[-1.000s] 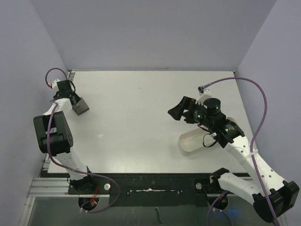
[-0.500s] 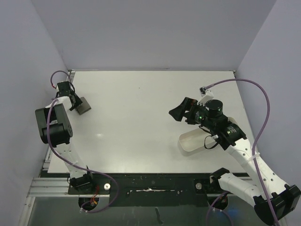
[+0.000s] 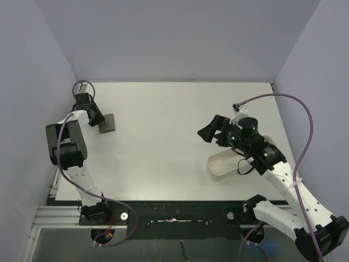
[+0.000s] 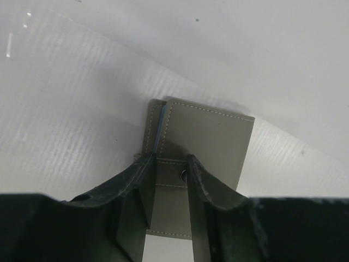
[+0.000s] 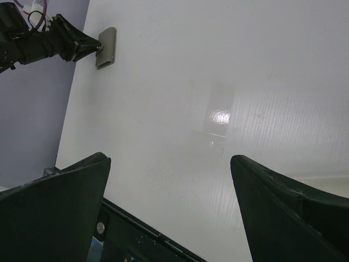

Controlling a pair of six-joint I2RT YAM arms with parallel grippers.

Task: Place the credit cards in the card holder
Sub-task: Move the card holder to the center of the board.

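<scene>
Your left gripper (image 4: 170,161) flanks the grey-olive folding wallet (image 4: 210,136) at nine o'clock, and you cannot tell whether it is clamped. Such a thin edge hold may slip. Your right gripper (image 5: 170,158) gapes wide.

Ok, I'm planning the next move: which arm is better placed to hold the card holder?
Left. The left gripper is at the card holder at the far-left edge of the table; the right gripper hangs open far off, by the white tray.

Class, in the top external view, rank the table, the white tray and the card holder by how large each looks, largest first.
1. table: by far the largest.
2. white tray: much smaller.
3. card holder: smallest, plainly smaller than the tray, so nearness to the camera does not upset the order.
</scene>
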